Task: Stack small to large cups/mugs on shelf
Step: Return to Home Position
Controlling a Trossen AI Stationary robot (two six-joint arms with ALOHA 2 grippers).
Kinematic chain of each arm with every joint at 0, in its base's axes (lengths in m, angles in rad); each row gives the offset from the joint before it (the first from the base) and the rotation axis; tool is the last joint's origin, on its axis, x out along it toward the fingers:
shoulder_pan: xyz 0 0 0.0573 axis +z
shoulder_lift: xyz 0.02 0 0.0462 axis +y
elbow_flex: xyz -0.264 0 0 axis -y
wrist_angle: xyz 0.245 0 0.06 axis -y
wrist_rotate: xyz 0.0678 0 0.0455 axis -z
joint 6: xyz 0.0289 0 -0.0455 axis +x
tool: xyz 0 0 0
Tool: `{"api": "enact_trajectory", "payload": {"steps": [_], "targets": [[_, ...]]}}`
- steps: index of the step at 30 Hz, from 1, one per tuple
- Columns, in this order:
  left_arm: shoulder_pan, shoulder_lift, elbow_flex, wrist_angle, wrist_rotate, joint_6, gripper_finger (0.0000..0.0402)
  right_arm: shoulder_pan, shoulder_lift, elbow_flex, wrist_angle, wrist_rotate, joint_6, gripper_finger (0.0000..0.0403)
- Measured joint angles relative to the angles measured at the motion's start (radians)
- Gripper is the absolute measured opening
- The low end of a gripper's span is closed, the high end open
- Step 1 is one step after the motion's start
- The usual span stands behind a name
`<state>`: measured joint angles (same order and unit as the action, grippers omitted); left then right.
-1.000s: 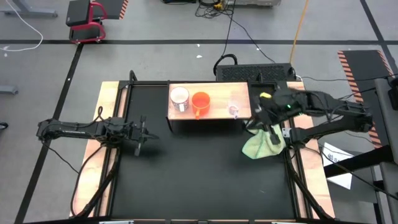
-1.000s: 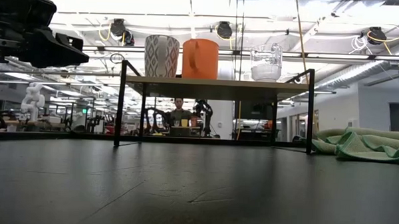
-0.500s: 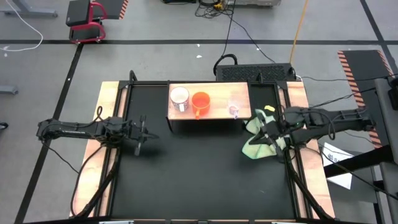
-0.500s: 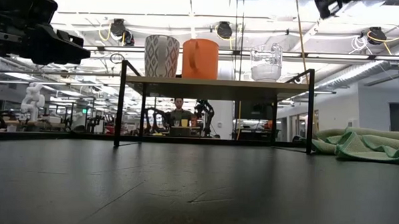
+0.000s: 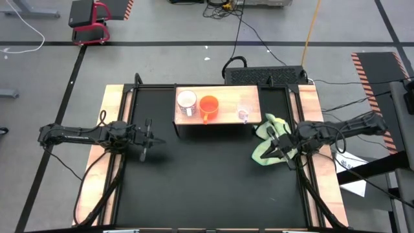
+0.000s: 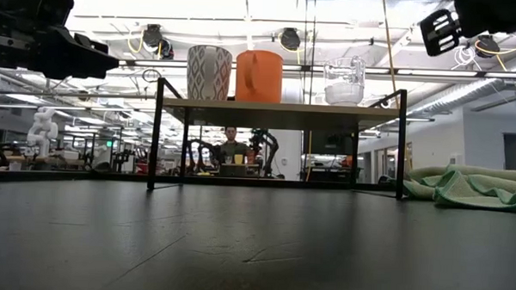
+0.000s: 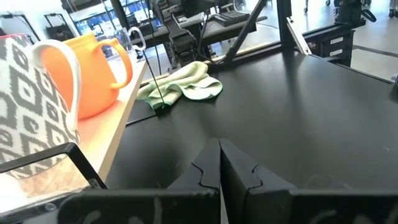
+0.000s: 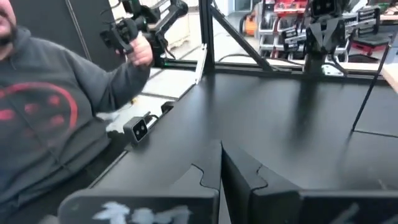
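Three vessels stand in a row on the light-wood shelf (image 5: 223, 98): a white patterned mug (image 5: 186, 101) at its left, an orange mug (image 5: 208, 107) in the middle, and a clear glass cup (image 5: 244, 114) at its right. They also show in the low view: white mug (image 6: 209, 73), orange mug (image 6: 259, 76), glass cup (image 6: 344, 82). My left gripper (image 5: 147, 140) hovers shut and empty left of the shelf, as its wrist view shows (image 7: 219, 167). My right gripper (image 5: 279, 146) is shut and empty (image 8: 221, 169), in the air above the cloth, right of the shelf.
A yellow-green cloth (image 5: 266, 141) lies crumpled on the black table right of the shelf, also seen in the low view (image 6: 467, 187). Black frame bars and pale wood strips (image 5: 310, 110) border the table. A person in a grey hooded top (image 8: 50, 118) shows beyond the table.
My right gripper has drawn back from beside the shelf's right end toward the table's near and right edges, coming lower over the cloth. The cups and my left arm have kept still.
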<state>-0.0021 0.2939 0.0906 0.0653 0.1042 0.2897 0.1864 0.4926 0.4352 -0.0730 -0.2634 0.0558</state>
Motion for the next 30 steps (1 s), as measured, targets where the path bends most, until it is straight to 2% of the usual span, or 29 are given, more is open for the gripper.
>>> {"api": "enact_trajectory", "payload": {"steps": [13,24,30], "targets": [[-0.015,0.0,0.0,0.015,0.001,-0.031,0.0,0.0,-0.066,-0.213,0.182,0.001,0.042,0.0],[-0.061,0.0,0.0,0.015,-0.02,-0.033,0.0,0.0,-0.091,-0.268,0.24,0.006,0.036,0.0],[-0.09,0.0,0.0,0.015,-0.032,-0.037,0.0,0.0,-0.091,-0.353,0.373,0.008,0.037,0.0]]}}
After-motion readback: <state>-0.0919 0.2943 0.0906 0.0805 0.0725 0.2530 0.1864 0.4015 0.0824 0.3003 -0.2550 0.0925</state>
